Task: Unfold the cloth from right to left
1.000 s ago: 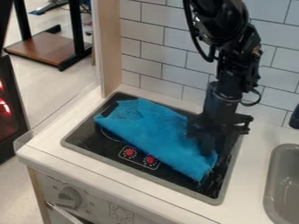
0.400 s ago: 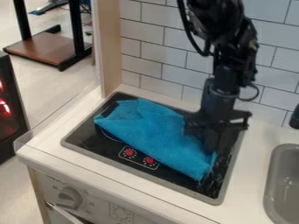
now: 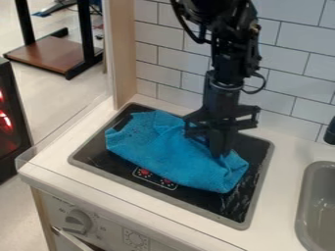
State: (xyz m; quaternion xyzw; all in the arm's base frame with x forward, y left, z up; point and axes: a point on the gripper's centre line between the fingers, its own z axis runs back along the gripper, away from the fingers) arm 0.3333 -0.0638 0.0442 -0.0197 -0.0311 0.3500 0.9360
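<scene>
The black gripper hangs pointing down over the right part of the blue cloth, its tips down at the fabric's upper right area. It holds the fabric, and its tips are dark and partly hidden. The cloth lies rumpled and folded across the black stove top, bunched up around the gripper's tips, with its left end flatter near the stove's left side.
Around the cloth is the stove top's grey rim, with red-marked knobs partly under the cloth's front edge. A grey sink lies to the right. Behind stands a tiled wall, with a wooden post at its left.
The gripper has shifted left over the stove. The cloth's right end has shifted back and bunched up, and its front edge now partly covers the knob markings.
</scene>
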